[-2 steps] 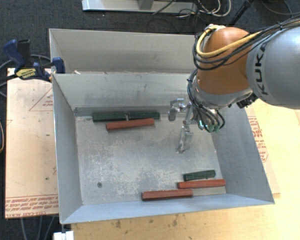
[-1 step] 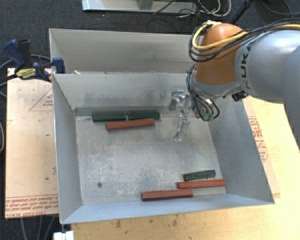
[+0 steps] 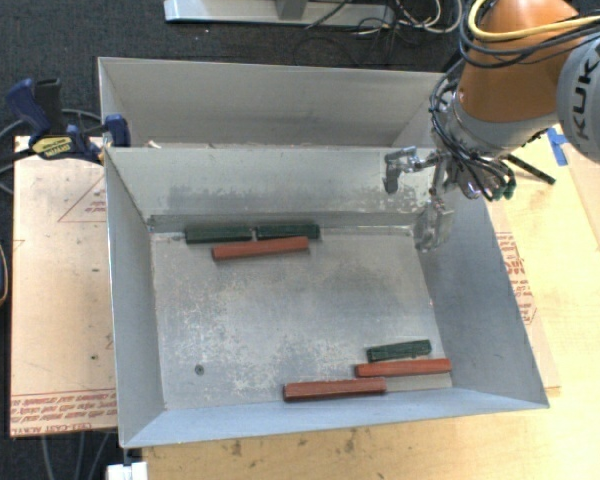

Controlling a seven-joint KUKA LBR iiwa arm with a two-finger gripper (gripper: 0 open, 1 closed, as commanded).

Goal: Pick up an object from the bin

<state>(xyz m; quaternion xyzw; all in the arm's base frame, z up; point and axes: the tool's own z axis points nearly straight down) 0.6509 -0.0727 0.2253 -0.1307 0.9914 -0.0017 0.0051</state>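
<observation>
Bin (image 3: pixel 280 308) floor seemingly dusty, dark carpet (image 3: pixel 40 28) around

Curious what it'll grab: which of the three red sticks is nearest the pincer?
The red stick by the back wall, beside the long dark green stick. The other two red sticks lie along the front wall, farther from the pincer.

The bin (image 3: pixel 130 288) is grey. The far-left long bar (image 3: pixel 250 234) is dark green, the slat (image 3: pixel 260 250) beside it red-brown. The arm cover (image 3: pixel 510 38) is orange.
</observation>
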